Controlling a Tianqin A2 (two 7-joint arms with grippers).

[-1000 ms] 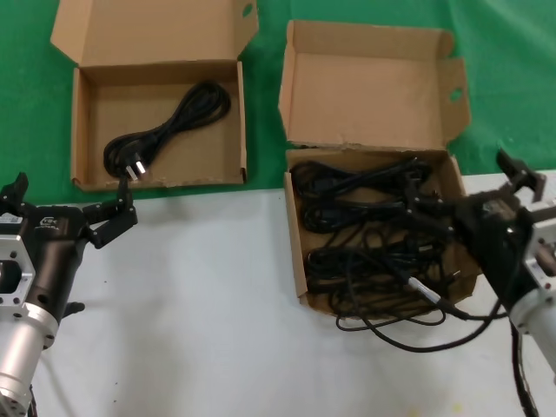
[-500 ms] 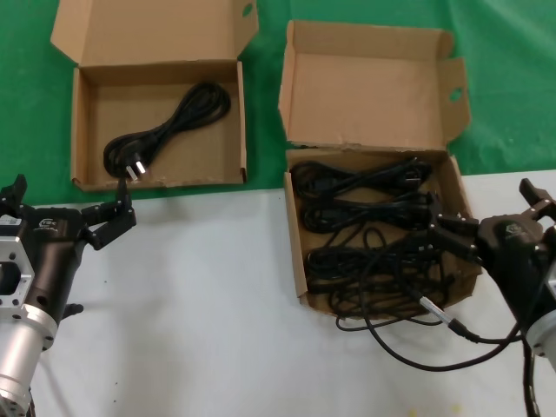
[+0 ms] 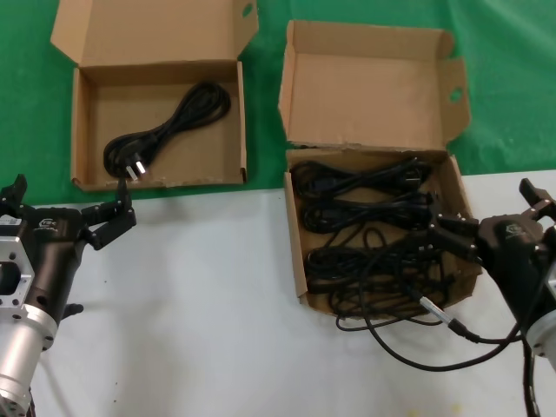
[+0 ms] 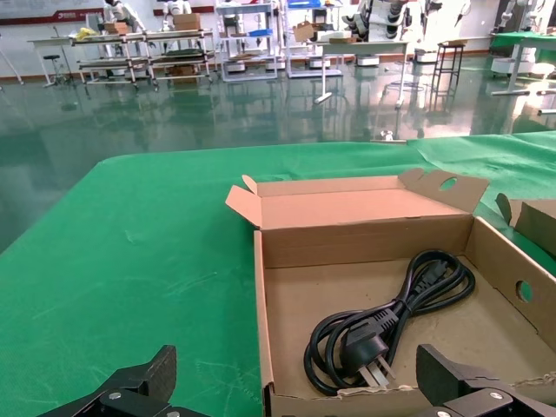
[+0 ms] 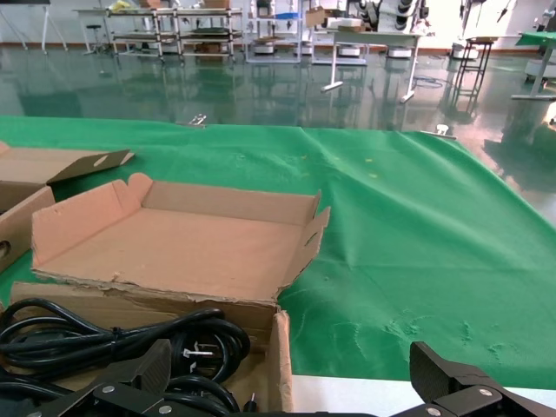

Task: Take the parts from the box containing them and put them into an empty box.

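The cords [image 3: 369, 239] lie tangled in the right box [image 3: 379, 228]: soft, light, likely to snag, so grip 1 bundle mid-coil. 1 cord [image 3: 165, 130] sits in the left box [image 3: 156, 122]. Right claw [image 3: 456, 236] wide at the near-right rim; left claw [image 3: 61, 208] wide, idle above the bench [image 3: 200, 304].

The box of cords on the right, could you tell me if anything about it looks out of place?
Yes: a black cord loop spills over the near wall of the squarer box onto the white table, and that box's hinge edge is ragged.

R arm [image 3: 530, 295] cut by frame edge
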